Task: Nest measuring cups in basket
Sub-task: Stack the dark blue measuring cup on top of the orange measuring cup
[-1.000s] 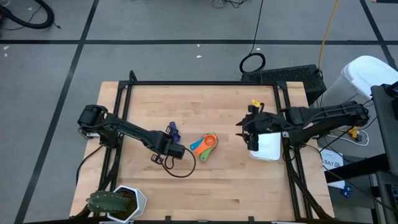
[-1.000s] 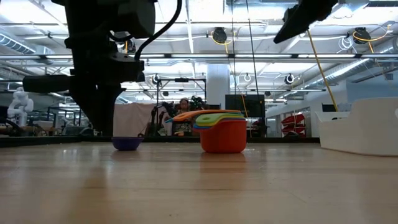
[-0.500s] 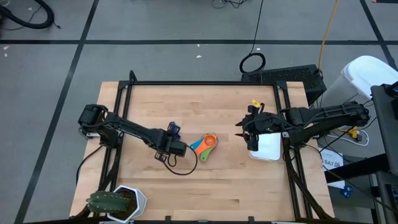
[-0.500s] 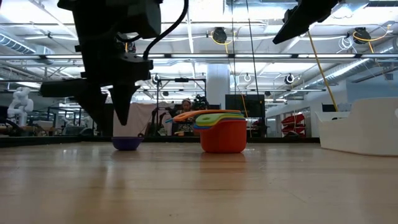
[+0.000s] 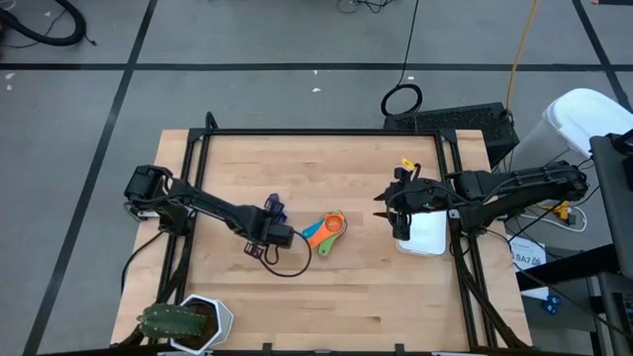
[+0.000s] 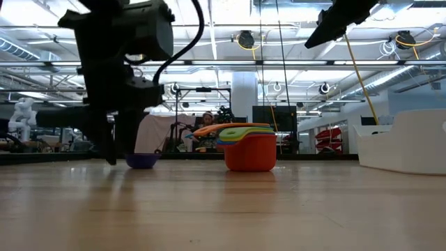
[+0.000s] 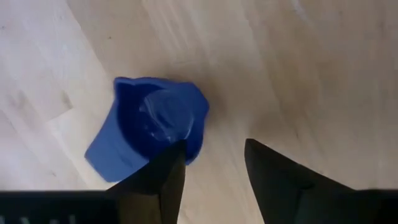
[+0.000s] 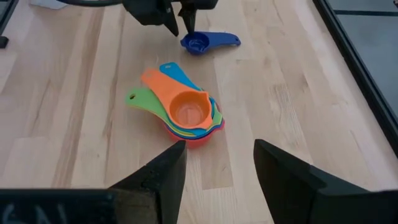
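I've just unclenched my left gripper; its fingers now stand apart beside the dark blue cup, which lies loose mid-worktop, unnested, beside the stack. My right gripper waits released high over bare table.

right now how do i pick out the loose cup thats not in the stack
On the wooden table, find the colourful nested stack near the middle. The dark blue cup lies alone beside it, under the left gripper, the only cup outside the stack.
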Motion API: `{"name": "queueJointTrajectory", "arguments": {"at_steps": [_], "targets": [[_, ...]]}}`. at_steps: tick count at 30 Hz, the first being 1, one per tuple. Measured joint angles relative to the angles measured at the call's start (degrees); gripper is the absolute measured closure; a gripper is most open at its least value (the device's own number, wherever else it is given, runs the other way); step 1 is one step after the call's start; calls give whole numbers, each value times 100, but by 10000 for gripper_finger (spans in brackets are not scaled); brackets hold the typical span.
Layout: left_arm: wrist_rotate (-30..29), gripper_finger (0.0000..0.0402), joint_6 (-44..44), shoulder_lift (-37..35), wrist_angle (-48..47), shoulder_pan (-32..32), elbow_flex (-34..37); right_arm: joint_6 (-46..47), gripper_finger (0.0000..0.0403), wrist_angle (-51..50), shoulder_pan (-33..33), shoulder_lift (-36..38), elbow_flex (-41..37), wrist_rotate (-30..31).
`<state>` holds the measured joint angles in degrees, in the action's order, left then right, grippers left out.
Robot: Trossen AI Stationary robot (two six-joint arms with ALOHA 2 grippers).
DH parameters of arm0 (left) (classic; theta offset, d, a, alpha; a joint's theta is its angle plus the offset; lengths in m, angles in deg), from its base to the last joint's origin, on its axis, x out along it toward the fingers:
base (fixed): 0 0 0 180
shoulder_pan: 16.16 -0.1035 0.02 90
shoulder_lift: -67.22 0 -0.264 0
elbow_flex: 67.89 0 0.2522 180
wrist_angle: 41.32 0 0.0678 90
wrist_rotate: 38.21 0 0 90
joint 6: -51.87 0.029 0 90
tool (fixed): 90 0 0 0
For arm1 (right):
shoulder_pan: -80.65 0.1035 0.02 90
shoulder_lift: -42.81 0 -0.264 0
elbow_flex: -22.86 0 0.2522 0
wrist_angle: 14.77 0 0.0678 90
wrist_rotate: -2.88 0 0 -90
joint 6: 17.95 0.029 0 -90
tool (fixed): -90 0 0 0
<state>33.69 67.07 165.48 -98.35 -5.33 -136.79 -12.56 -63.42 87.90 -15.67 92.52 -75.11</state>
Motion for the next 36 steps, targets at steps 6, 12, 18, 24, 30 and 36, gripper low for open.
{"name": "queueJointTrajectory", "arguments": {"at_steps": [6, 12, 18, 24, 30, 36], "targets": [[-251, 238, -47, -7, 482, 6, 284, -2, 225, -1, 0, 0, 0, 4], [-409, 253, -33, -7, 618, -9, 307, -2, 225, 71, -2, 0, 0, 12], [-122, 369, -485, -4, 610, -102, 307, -2, 225, 137, -2, 0, 0, 15], [7, 386, -1176, -4, 800, -314, 303, -2, 225, 269, -2, 0, 0, 15], [400, 390, -2514, -4, 1019, -656, 121, -2, 225, 358, -2, 0, 0, 15], [673, 393, -3372, -4, 999, -848, -168, 5, 225, 388, -2, -2, 0, 20]]}}
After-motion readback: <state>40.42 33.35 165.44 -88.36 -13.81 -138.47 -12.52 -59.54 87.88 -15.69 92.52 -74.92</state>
